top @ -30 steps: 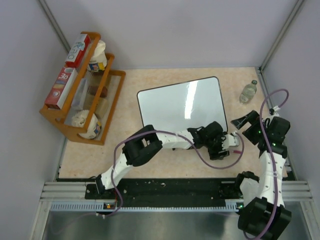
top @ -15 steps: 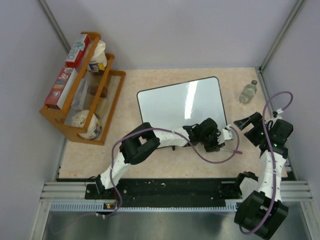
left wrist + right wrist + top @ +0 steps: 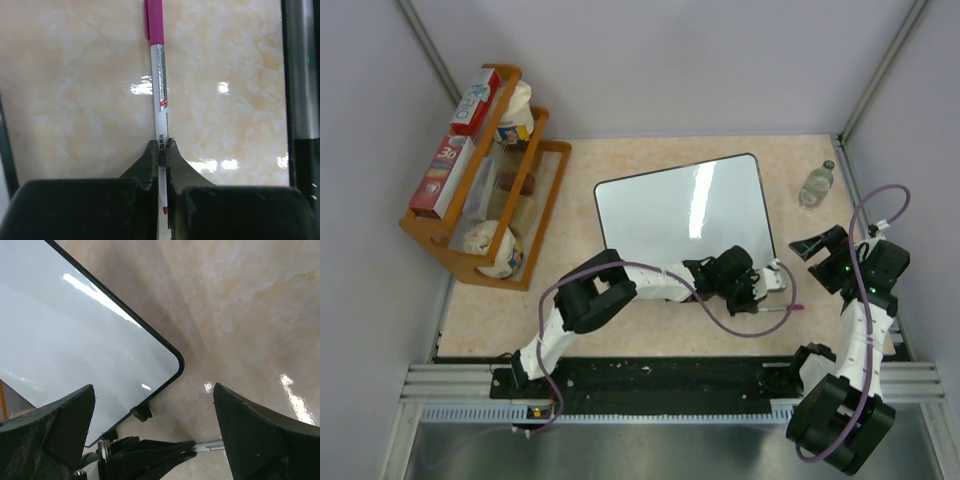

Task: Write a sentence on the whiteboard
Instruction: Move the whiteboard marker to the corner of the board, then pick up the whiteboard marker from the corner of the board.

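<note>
- Left end effector (image 3: 748, 292), reaching in from the near edge of the marble-patterned worktop (image 3: 500, 320), has its jaws clamped tight on a marker pen (image 3: 159, 75); the two fingers (image 3: 149, 156) pinch the white barrel, and the magenta cap points away from the wrist.
- From above, the marker pen (image 3: 776, 308) lies roughly parallel to the near edge, magenta end toward the right edge. Whether it rests on the worktop or is just clear of it cannot be told.
- Right end effector (image 3: 815, 243) hangs near the right edge with its jaws spread wide and nothing between them. Its wrist view (image 3: 154, 390) looks down on the board's rounded corner.
- The whiteboard (image 3: 680, 210) lies flat, right of centre and toward the far edge, turned slightly askew. Its near right corner sits just beside the left end effector. A thin black frame and small black feet show along its near long edge in the right wrist view (image 3: 75, 340), and its glossy face carries streaks of reflected light.
- A small clear bottle (image 3: 817, 184) stands by the far right corner, apart from the board.
- A wooden rack (image 3: 525, 215) holding boxes and wrapped items sits at the far left corner.
</note>
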Robot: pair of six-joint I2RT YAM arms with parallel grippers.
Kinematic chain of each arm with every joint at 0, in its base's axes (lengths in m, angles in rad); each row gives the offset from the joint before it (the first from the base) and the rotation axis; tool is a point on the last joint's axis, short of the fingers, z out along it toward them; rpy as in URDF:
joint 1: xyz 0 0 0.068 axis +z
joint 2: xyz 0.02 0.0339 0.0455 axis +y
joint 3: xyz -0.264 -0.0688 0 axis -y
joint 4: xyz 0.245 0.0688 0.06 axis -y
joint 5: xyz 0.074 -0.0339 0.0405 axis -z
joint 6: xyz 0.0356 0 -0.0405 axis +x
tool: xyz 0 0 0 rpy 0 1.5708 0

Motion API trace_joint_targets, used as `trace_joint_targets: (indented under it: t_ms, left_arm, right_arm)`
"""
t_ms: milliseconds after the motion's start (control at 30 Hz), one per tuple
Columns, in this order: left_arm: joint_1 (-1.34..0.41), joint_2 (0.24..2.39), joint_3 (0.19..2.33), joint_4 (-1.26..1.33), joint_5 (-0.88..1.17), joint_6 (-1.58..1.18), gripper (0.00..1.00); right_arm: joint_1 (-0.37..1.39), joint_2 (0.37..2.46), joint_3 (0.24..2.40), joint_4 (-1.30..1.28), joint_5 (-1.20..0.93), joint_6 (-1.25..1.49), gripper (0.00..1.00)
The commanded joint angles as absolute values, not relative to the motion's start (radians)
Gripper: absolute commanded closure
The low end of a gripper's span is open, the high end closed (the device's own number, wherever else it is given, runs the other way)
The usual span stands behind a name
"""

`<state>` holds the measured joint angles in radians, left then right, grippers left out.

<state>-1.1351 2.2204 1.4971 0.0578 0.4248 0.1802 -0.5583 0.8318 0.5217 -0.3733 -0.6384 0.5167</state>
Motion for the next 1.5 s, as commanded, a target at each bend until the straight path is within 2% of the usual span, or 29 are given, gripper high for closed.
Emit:
trace_joint_targets:
  t_ms: [0,400,467,567,600,667,800,833,967,1133,1467]
  left_arm:
    - [-1.192,2.137,1.384,-0.008,0.414,0.150,1.00]
    - [-1.252,1.941,1.086,-0.047,0.065,0.071,1.00]
    - [-1.259,1.922,1.059,-0.057,0.028,0.051,0.96]
    - [-1.281,1.917,1.048,-0.078,-0.034,0.043,0.80]
    - [-1.288,1.921,1.052,-0.087,-0.040,0.043,0.72]
    - [-1.296,1.936,1.075,-0.120,-0.060,0.046,0.68]
    - [-1.302,1.956,1.092,-0.149,-0.025,0.058,0.77]
    - [-1.302,1.959,1.095,-0.156,-0.017,0.061,0.84]
    - [-1.299,1.967,1.094,-0.169,0.072,0.061,1.00]
    - [-1.282,1.939,1.068,-0.134,0.118,0.032,1.00]
    - [-1.120,1.631,1.006,-0.067,0.311,-0.077,1.00]
  right_arm:
    - [-0.568,0.813,0.519,-0.328,-0.660,0.515,0.01]
    - [-0.568,0.813,0.511,-0.319,-0.678,0.517,0.01]
    - [-0.568,0.815,0.512,-0.318,-0.678,0.517,0.01]
    - [-0.569,0.815,0.512,-0.318,-0.684,0.518,0.01]
    - [-0.568,0.815,0.512,-0.316,-0.684,0.517,0.01]
    - [-0.568,0.815,0.512,-0.316,-0.687,0.515,0.01]
    - [-0.568,0.813,0.511,-0.316,-0.696,0.511,0.01]
    - [-0.568,0.813,0.511,-0.316,-0.698,0.514,0.01]
    - [-0.569,0.815,0.509,-0.316,-0.713,0.506,0.01]
    - [-0.569,0.815,0.509,-0.313,-0.729,0.500,0.01]
    - [-0.565,0.801,0.518,-0.311,-0.768,0.483,0.02]
